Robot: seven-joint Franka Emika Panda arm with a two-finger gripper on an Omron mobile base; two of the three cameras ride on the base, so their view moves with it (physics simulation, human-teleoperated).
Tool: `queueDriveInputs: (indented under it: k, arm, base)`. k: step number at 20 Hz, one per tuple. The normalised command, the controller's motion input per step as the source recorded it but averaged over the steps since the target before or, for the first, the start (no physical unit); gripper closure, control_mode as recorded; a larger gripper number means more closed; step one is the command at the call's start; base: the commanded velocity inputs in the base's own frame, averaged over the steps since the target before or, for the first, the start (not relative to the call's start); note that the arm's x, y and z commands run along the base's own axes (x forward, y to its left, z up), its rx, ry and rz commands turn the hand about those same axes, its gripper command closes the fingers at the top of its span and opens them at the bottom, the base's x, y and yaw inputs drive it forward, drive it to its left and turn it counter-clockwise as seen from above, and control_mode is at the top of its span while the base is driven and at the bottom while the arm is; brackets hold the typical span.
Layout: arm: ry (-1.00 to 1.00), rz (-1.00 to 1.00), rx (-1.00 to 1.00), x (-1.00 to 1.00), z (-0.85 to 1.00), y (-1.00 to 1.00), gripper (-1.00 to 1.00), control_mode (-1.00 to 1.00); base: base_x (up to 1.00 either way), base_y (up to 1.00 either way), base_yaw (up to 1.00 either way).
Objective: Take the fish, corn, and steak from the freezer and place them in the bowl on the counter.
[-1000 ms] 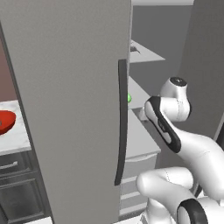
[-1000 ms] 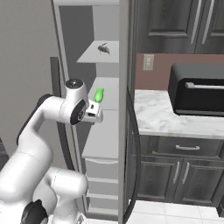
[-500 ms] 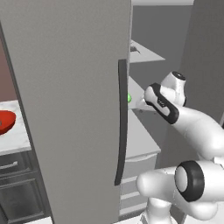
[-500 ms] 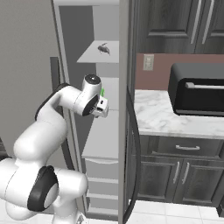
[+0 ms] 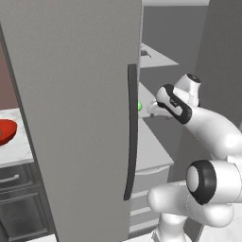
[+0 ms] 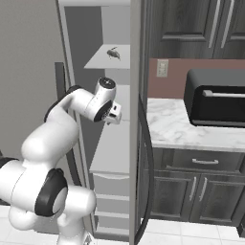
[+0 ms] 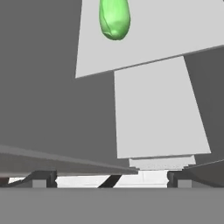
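Evidently the tool [image 7: 107, 178], jaws spread wide and empty, reached into the freezer [image 5: 71, 94] toward the green corn [image 7: 114, 17] at the frame's top, on a shelf [image 7: 175, 30].

Glossy white arm [image 5: 215, 134], dark joints

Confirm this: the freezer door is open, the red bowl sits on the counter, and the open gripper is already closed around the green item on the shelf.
Not quite. The hand view shows the gripper open and short of the green item, which lies free on the freezer shelf. The red bowl is on the counter, and the freezer door is open.
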Motion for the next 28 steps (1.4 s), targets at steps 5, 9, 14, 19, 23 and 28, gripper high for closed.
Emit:
queueDriveInputs:
  k: [5, 9, 14, 19, 23, 28]
  arm:
    - [-0.12, 0.00, 0.00, 0.22, -0.14, 0.00, -1.00, -1.00]
    - [-0.06, 0.00, 0.00, 0.26, -0.11, 0.00, -1.00, -1.00]
    - [0.01, 0.00, 0.00, 0.26, 0.02, 0.00, -1.00, -1.00]
    - [0.04, 0.04, 0.00, 0.26, 0.03, 0.00, -1.00, -1.00]
    - [-0.02, 0.03, 0.00, 0.32, 0.00, 0.01, -1.00, -1.00]
    - [-0.01, 0.01, 0.00, 0.49, 0.00, 0.00, -1.00, -1.00]
  base:
    - [0.00, 0.00, 0.00]
    - [0.00, 0.00, 0.00]
    - [0.00, 0.00, 0.00]
    - [0.00, 0.00, 0.00]
    - [0.00, 0.00, 0.00]
    - [0.00, 0.00, 0.00]
